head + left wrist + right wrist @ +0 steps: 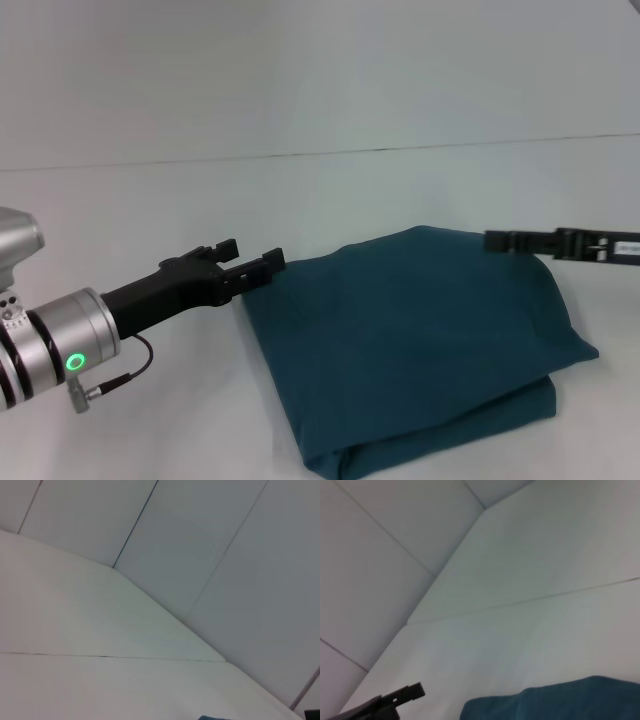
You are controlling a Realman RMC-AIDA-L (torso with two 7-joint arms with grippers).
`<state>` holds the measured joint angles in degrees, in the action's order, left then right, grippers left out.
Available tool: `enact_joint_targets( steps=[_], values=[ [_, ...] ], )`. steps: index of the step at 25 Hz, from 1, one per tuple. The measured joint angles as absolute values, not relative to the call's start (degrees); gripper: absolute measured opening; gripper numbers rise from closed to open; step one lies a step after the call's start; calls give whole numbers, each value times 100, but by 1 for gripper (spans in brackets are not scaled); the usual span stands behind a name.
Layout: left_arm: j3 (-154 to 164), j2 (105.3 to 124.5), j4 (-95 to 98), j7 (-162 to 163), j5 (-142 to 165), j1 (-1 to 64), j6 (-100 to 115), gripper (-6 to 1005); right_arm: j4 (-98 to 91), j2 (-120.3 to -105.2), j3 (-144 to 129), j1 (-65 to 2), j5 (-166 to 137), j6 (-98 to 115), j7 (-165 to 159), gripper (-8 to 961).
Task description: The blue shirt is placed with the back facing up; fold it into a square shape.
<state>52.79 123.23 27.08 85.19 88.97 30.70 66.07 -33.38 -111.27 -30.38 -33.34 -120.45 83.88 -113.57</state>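
Between spread left claw (262, 263) and right claw (495, 241), state unclear: folded blue shirt (420, 350).

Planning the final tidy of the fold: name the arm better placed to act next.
Probably right. The left gripper hovers open beside the folded teal-blue fabric shirt's far-left corner; the right gripper sits at its far right edge, fingers unclear.

You see the blue shirt (420, 350) folded into a thick, squarish stack on the white desk (150, 210). The left tool (262, 266) sits at its left edge, fingers parted; the right tool (492, 241) reaches its far right corner.
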Motion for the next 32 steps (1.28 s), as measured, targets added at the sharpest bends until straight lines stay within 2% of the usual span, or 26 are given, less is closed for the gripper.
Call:
enact_joint_targets(
  steps=[12,17,20,23,27,32],
  values=[
    [5272,12305,2706,8516,8896,3050,6538,858,-2992,-11516,-4191,-3554,-12128,6847,-11260,389],
    [5300,12304,2682,8516,8900,3075,6434,857,-3026,-11769,-4226,-3670,-12056,6509,-10618,152],
    [5285,12304,2688,8516,8902,3067,6431,855,-3078,-11802,-4191,-3691,-11726,6711,-10203,75],
    [5272,12302,2702,8523,8903,3042,6431,854,-3215,-11760,-4207,-3656,-11391,7217,-10043,-2],
    [5272,12298,2705,8520,8903,3025,6366,853,-3232,-11723,-4294,-3682,-11384,7639,-10064,-2],
    [5274,12296,2707,8527,8903,3006,6311,851,-3182,-11803,-4859,-3687,-11397,7528,-9991,-2]
  ],
)
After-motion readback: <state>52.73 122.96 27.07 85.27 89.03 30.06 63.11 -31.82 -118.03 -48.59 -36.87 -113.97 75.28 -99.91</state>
